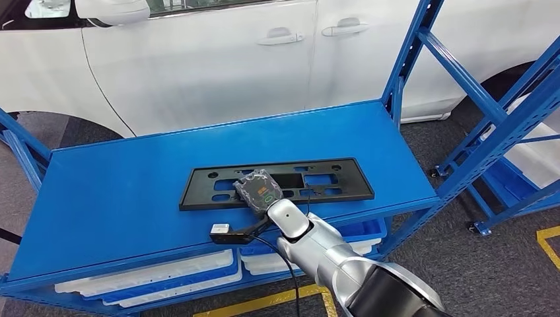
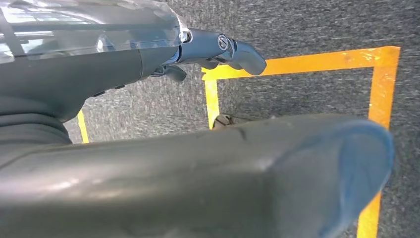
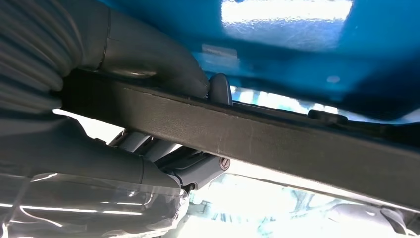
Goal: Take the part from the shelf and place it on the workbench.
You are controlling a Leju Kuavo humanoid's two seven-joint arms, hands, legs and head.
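The blue shelf (image 1: 132, 178) stands in front of a white car (image 1: 198, 59). On the shelf's top board, near its front edge, lies the long black part (image 1: 277, 181). The right hand (image 1: 259, 190) reaches over that front edge and holds the part's near rail, thumb (image 3: 163, 59) on one face, fingers (image 3: 198, 171) on the other. The left hand (image 2: 218, 49) hangs empty, fingers open, over the floor away from the shelf. Judging by the one-handed grip, the long part may tip or twist loose when lifted

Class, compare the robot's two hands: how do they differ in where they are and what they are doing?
The right hand is up at the blue shelf, gripping the black part; the left hand hangs over grey floor with yellow lines, holding nothing.
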